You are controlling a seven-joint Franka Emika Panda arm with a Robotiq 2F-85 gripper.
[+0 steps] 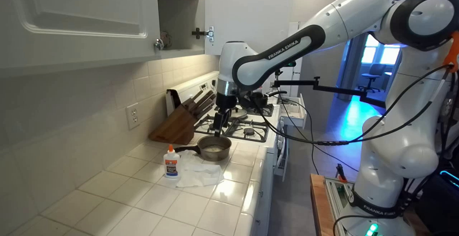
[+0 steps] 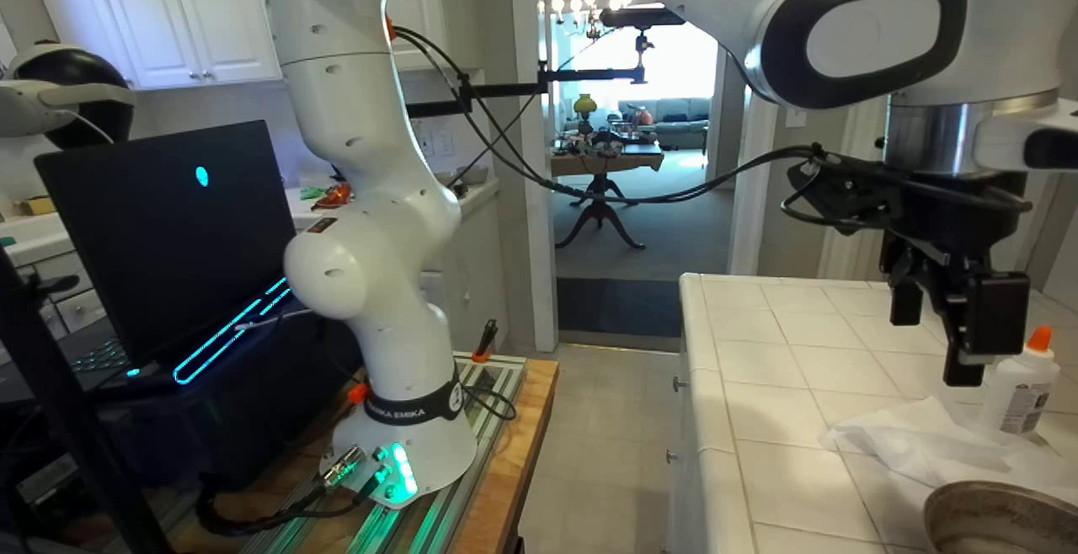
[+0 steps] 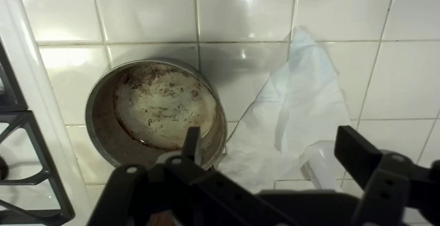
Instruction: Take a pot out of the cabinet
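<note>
White cabinet [image 1: 180, 19], open, is above and left of the pot [image 1: 215, 150] in an exterior view; the pot stands outside it on the table [image 1: 154, 207], handle [image 1: 190, 149] pointing left. Spread wide and empty, the fingers [image 3: 357, 152] frame a gap right of the pot in the wrist view. The arm [image 1: 337, 17] reaches from the pot's right, its end hanging vertically.
</note>
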